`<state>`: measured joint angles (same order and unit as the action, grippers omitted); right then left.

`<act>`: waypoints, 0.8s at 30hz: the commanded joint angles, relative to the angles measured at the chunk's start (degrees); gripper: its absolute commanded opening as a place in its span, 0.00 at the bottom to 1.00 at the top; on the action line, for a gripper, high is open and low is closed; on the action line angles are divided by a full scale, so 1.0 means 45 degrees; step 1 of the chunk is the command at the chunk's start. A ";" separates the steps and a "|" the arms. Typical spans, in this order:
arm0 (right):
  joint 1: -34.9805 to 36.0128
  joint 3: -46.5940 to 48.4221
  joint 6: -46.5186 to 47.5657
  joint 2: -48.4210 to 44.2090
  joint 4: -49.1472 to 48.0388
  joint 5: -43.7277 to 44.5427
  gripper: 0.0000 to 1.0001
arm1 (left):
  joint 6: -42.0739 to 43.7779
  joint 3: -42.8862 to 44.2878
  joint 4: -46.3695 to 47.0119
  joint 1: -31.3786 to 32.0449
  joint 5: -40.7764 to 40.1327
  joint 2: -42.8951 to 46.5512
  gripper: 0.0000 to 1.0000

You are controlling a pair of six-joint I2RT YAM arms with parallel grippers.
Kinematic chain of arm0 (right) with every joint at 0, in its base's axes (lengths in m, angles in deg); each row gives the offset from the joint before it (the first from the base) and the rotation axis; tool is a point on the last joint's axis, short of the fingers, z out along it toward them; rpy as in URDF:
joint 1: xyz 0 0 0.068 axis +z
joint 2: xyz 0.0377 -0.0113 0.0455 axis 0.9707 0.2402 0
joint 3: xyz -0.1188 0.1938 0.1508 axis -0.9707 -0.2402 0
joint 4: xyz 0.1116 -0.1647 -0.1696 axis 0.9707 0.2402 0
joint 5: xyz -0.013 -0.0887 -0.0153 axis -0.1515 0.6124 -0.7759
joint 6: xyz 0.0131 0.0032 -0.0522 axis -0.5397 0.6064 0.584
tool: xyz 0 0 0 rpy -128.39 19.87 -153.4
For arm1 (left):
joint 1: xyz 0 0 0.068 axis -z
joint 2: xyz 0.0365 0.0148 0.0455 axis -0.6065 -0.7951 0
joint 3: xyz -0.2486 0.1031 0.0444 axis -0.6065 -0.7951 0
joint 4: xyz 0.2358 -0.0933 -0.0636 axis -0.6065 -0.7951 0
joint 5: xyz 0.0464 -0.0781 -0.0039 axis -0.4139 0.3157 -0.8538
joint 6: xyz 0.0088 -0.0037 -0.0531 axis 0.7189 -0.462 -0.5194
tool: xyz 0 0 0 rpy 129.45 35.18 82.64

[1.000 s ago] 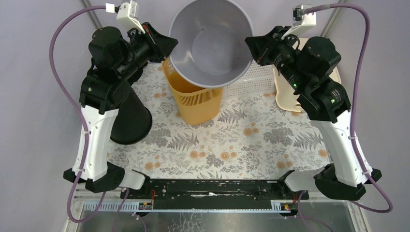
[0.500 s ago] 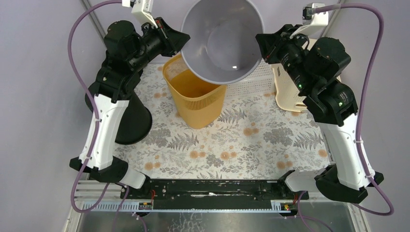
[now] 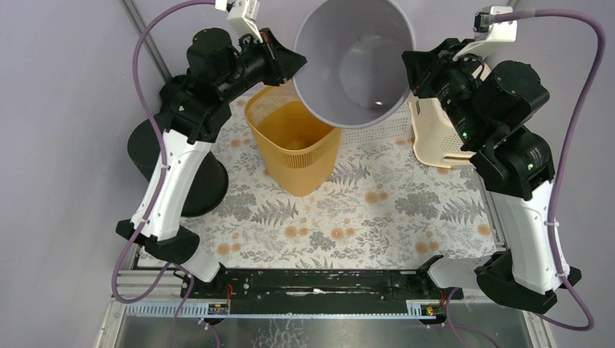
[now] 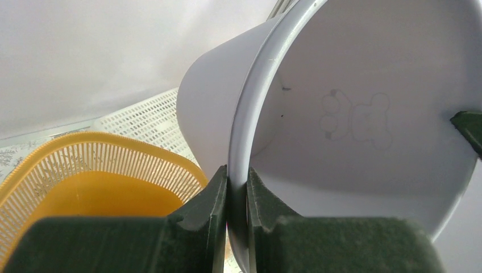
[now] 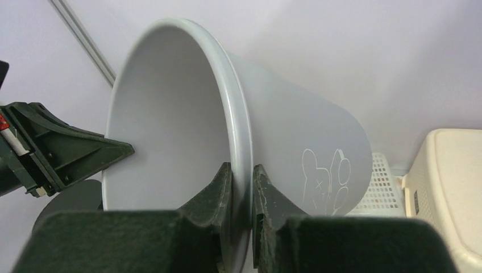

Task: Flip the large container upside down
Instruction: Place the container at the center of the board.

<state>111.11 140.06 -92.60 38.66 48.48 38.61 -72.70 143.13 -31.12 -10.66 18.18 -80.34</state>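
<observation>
The large container is a grey plastic bucket [image 3: 355,61] held in the air at the back of the table, its mouth tilted toward the top camera. My left gripper [image 3: 297,65] is shut on its left rim, seen close in the left wrist view [image 4: 237,187]. My right gripper [image 3: 407,72] is shut on its right rim, seen in the right wrist view [image 5: 242,187]. The bucket [image 5: 239,131] has a faint cartoon outline on its wall. Its bottom faces away from the camera.
An orange slatted basket [image 3: 294,148] stands upright below the bucket. A black upturned bin [image 3: 185,170] sits at the left. A white perforated tray [image 3: 377,130] and a cream basket [image 3: 435,138] lie at the back right. The floral mat [image 3: 362,210] covers the table.
Both arms have shifted right with the bucket between them. The bucket has stayed at about the same height and moved slightly to the right.
</observation>
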 commanded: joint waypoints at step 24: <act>0.0385 -0.6389 -0.1230 -0.1658 -0.0432 -0.2208 0.00 | 0.0306 -0.6062 -0.0067 0.1920 -0.0444 0.1763 0.00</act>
<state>110.89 118.50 -94.24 29.81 54.55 42.33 -73.42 119.67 -37.08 -3.86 15.03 -76.41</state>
